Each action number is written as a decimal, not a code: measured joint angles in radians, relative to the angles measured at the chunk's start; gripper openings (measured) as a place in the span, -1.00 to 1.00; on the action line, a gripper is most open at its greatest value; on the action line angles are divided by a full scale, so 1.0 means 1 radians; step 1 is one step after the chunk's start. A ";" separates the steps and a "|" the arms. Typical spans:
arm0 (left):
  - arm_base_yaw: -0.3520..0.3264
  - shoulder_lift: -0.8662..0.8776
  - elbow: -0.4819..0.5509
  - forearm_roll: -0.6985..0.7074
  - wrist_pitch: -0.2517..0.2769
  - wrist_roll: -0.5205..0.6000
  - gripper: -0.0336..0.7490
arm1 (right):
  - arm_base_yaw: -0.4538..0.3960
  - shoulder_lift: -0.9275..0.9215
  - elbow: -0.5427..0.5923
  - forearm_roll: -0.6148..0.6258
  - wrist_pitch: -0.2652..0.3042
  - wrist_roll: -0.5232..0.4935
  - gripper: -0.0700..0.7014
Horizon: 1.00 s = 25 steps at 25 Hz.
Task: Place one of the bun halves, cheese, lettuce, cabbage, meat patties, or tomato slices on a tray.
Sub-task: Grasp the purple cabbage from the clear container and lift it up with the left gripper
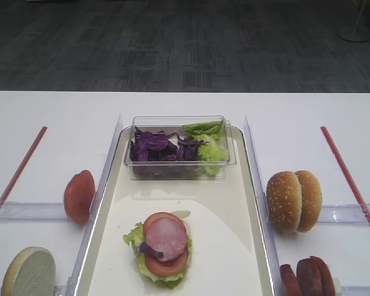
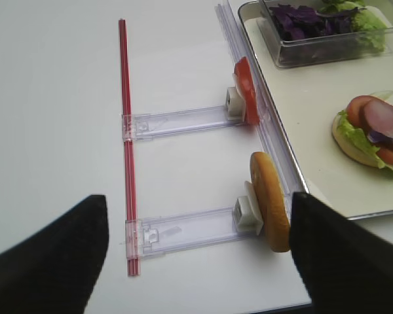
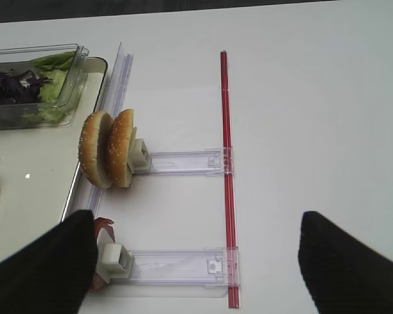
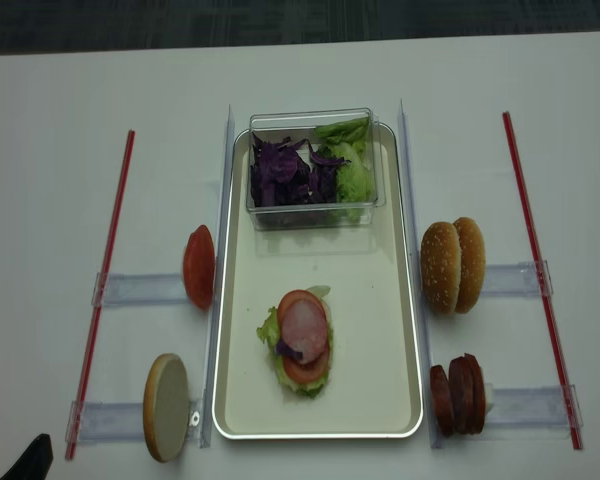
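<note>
Bun halves (image 1: 293,201) standing on edge in the right holder could be toppled if clipped carelessly by the right gripper (image 3: 196,261), whose jaws are spread and empty.

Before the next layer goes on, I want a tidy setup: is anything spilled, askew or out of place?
Nothing stands out. The half-built stack lies on the tray, the greens stay inside the clear box, and the buns, patties and tomato slice stand on edge in their holders.

Tray (image 4: 400,330) centre; clear box (image 4: 315,215) on far end; bun halves (image 4: 455,265) right.
</note>
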<state>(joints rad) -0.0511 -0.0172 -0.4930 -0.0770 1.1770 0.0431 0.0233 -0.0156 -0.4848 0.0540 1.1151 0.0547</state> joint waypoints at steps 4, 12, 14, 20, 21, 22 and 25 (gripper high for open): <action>0.000 0.000 0.000 0.000 0.000 0.000 0.46 | 0.000 0.000 0.000 0.000 0.000 0.000 0.84; 0.000 0.000 0.000 0.000 0.000 0.000 0.46 | 0.000 0.000 0.000 0.000 0.000 0.002 0.84; 0.000 0.000 0.000 0.000 0.000 0.000 0.46 | 0.000 0.000 0.000 0.000 0.000 0.002 0.84; 0.000 0.000 0.000 0.000 0.000 0.000 0.46 | 0.000 0.000 0.000 0.000 0.000 0.002 0.84; 0.000 0.000 0.000 0.000 0.000 0.000 0.46 | 0.000 0.000 0.000 0.000 0.000 0.002 0.84; 0.000 0.000 0.000 0.000 0.000 0.000 0.46 | 0.000 0.000 0.000 0.000 0.000 0.002 0.84; 0.000 0.000 0.000 0.000 0.000 0.000 0.46 | 0.000 0.000 0.000 0.000 0.000 0.002 0.84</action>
<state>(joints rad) -0.0511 -0.0172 -0.4930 -0.0770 1.1770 0.0431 0.0233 -0.0156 -0.4848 0.0540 1.1151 0.0565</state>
